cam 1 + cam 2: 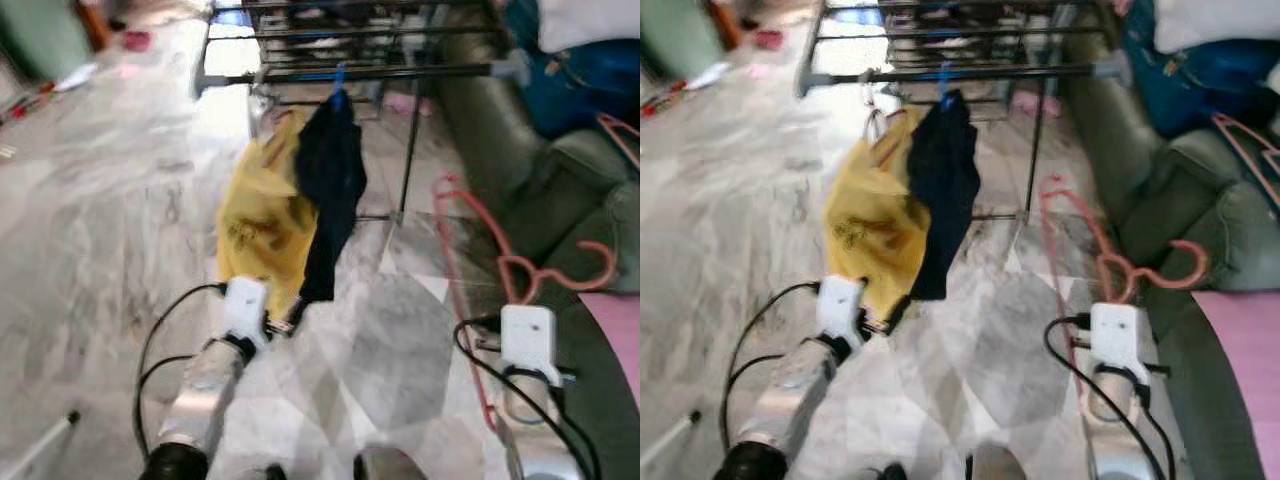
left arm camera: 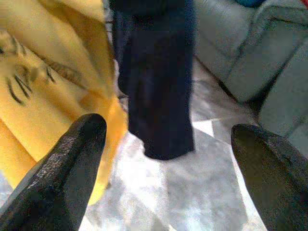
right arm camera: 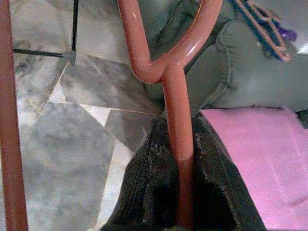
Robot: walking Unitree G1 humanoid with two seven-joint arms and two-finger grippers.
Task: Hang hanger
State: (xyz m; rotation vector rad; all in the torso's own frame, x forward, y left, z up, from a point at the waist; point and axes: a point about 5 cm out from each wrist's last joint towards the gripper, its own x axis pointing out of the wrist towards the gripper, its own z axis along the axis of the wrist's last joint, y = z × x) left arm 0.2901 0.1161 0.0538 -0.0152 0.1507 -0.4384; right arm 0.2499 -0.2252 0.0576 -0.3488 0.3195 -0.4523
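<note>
A salmon-pink plastic hanger (image 1: 470,215) is pinched on one shoulder, just below the neck (image 3: 177,110), by my right gripper (image 3: 179,166), which is shut on it. I hold it low over the floor beside the sofa, hook (image 1: 585,277) pointing right. The black drying rack (image 1: 350,72) stands ahead. From its front bar hang a yellow garment (image 1: 255,220) and a dark navy garment (image 1: 332,175) on a blue hanger (image 1: 340,80). My left gripper (image 2: 168,159) is open with nothing between its fingers. It sits just under the hems of the yellow garment (image 2: 43,91) and the navy garment (image 2: 154,72).
A grey-green sofa (image 1: 500,150) runs along the right, with blue clothes (image 1: 580,70), another pink hanger (image 1: 622,135) and a pink cloth (image 1: 615,340) on it. Marble floor (image 1: 110,200) stretches to the left. The rack's thin leg (image 1: 408,165) stands between the garments and the sofa.
</note>
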